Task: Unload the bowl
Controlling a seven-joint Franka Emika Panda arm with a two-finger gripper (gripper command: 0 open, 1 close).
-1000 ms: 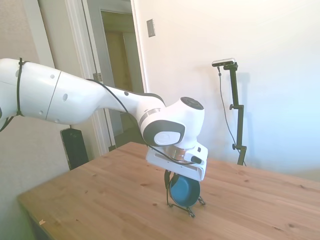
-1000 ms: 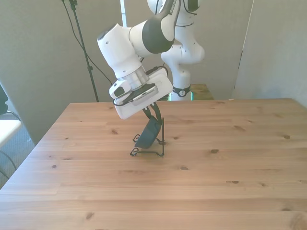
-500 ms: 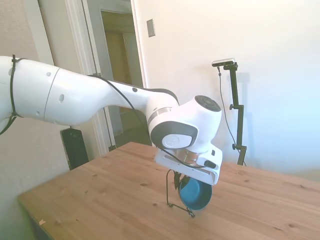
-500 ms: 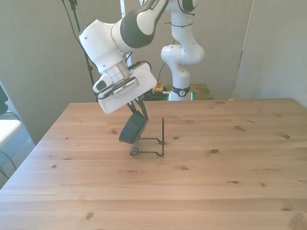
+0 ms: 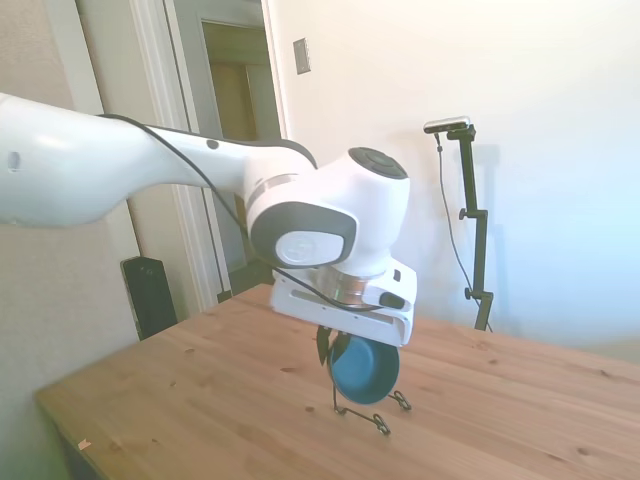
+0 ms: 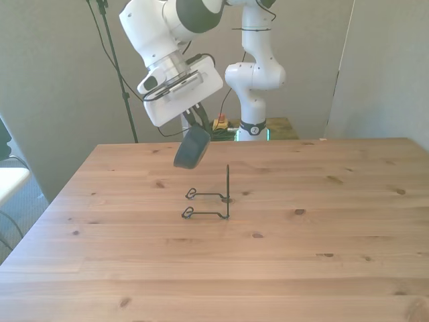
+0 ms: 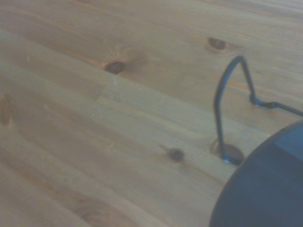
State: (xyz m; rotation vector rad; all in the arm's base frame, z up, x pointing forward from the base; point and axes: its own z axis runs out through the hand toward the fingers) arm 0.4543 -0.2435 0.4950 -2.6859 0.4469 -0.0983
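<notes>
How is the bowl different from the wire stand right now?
The bowl hangs in the air, held by the gripper; the stand sits on the table. The bowl is round, solid and blue-teal; the stand is thin bent black wire you can see through. The bowl is tilted on its side; the stand rests flat with one post upright. Both are dark and small.

Raised above the table, wrist tilted, gripper [image 6: 195,129] angled downward with fingers clamped on the bowl [image 6: 192,147].
</notes>
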